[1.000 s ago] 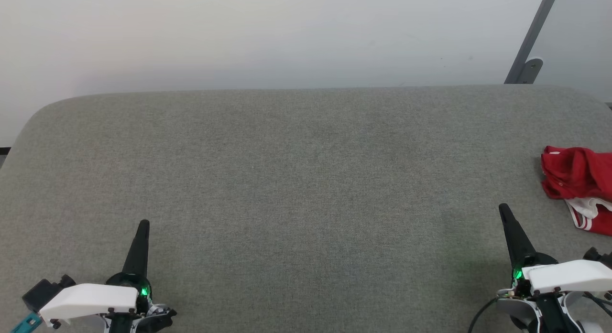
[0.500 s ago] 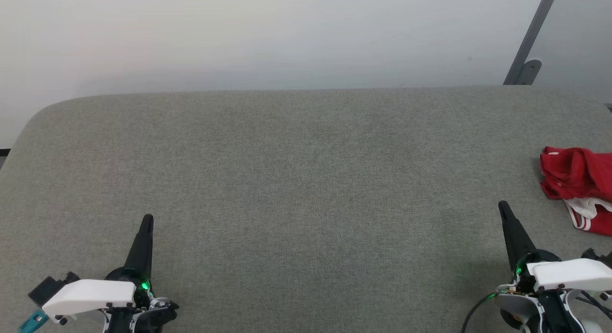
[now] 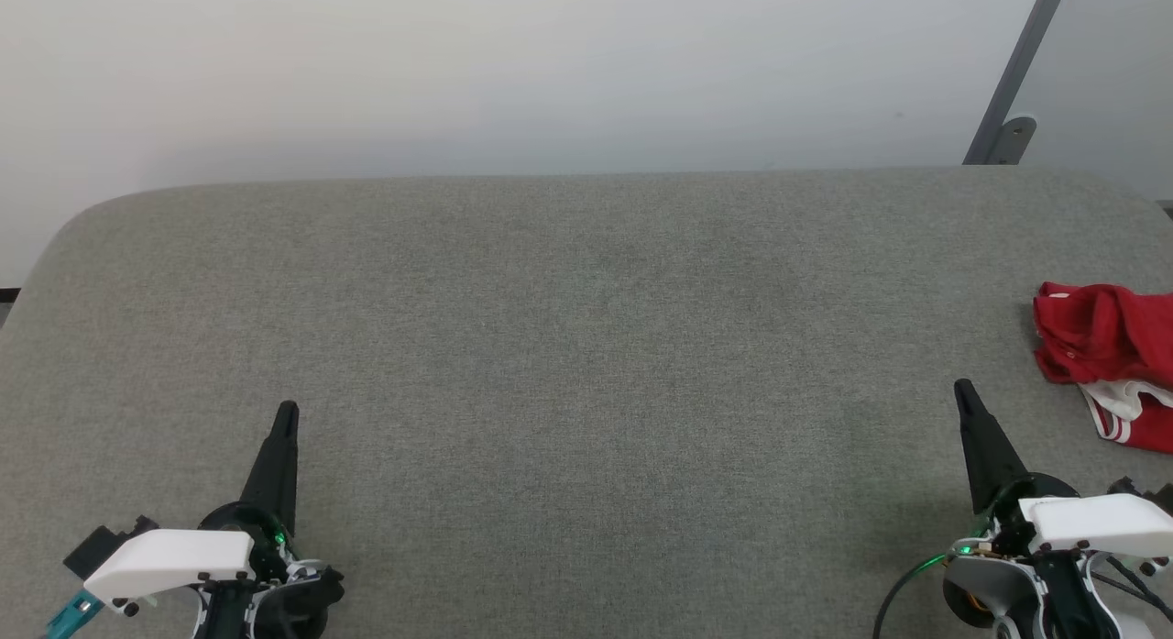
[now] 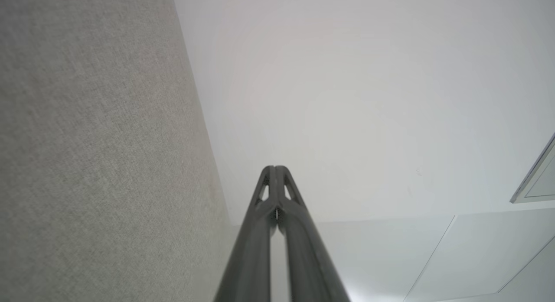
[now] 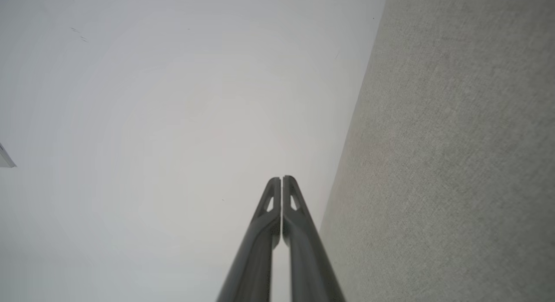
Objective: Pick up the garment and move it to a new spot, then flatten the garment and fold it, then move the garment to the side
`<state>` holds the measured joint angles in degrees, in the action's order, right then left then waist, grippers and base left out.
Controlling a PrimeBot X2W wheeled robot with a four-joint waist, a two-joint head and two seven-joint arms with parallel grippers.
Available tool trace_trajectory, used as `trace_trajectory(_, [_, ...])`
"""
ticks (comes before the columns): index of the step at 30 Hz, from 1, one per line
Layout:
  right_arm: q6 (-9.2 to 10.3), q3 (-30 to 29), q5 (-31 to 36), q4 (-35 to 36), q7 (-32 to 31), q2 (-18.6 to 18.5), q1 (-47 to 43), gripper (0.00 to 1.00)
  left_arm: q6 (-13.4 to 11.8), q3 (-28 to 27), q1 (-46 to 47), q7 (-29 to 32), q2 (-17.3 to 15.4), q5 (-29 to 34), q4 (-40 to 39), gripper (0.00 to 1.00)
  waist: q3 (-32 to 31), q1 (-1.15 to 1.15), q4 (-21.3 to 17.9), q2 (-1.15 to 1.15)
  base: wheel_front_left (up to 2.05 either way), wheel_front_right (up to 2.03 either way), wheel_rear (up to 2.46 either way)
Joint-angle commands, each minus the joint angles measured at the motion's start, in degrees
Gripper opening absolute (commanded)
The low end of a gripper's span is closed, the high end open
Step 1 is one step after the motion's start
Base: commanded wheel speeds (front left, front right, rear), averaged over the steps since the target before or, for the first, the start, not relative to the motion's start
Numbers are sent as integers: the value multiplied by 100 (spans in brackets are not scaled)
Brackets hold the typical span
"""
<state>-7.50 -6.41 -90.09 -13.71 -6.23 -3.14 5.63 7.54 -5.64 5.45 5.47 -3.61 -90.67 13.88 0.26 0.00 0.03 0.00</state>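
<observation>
Grey table (image 3: pixel 568 346), garment (image 3: pixel 1104 346) right beyond right gripper (image 3: pixel 964 393)

Bare lab-like test room, grey fabric-covered table (image 3: pixel 586 300), plain white wall (image 3: pixel 458 61), metal strut (image 3: pixel 1019 71)

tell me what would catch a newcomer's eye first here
The red shirt, crumpled in a heap with some white striped trim showing, lies at the right edge of the head view, the one spot of colour on the wide grey table. Next come the left gripper and the right gripper at the bottom corners, both shut and empty, the right one nearer the shirt but apart from it.
</observation>
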Motion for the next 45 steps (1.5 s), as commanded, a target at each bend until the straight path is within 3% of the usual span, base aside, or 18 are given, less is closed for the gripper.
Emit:
trace_trajectory(1, [2, -17, -103, -30, -26, 30, 78, 0, -10, -26, 86, 31, 15, -129, 6, 0, -2, 0, -1, 0, 0, 0, 0])
trace_trajectory(45, [2, -15, -242, -40, -34, 33, 76, 0, -9, -68, 115, 97, 59, -196, 20, 0, -8, 0, -3, 0, 0, 0, 0])
